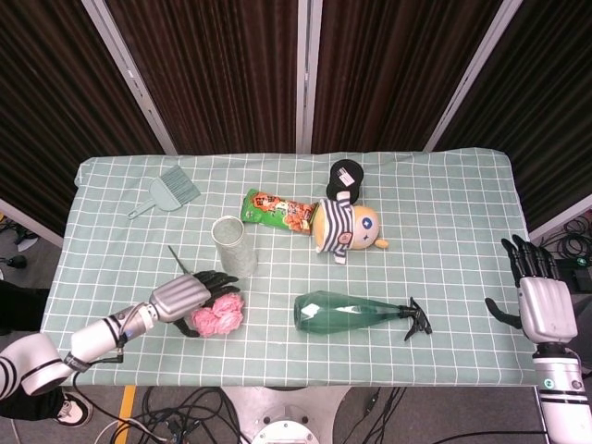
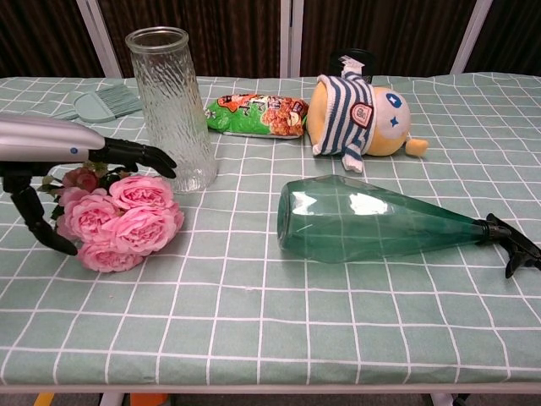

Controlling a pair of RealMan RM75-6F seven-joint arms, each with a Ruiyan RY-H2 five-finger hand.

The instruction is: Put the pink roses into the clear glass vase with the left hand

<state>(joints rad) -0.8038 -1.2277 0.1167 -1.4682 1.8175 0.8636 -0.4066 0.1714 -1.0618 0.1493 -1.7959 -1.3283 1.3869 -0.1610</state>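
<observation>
The pink roses [image 2: 118, 222] lay on the tablecloth [image 2: 279, 330] near the left front, blooms toward the right and stems running back under the left hand [image 2: 59, 156]. That hand was spread above them, fingers [image 2: 139, 156] stretched over the blooms and thumb hooked down on the near side, bracketing the bunch without closing; it held nothing, and this looked like the set-up for a grasp. The clear glass vase [image 2: 172, 106] stood upright just beyond the roses and slightly right, mouth open, so the carry should be short.

The chest view showed the gap between fingers and petals, and the thumb tip down by the cloth. The head view gave the layout instead: left hand [image 1: 185, 298] covering the stem end of the roses [image 1: 216, 316], vase [image 1: 233, 246] just behind. It alone showed the right hand [image 1: 539, 301], fingers apart and empty, well off at the table's right edge. A green spray bottle [image 2: 380, 222] lay on its side to the right of the roses.
</observation>
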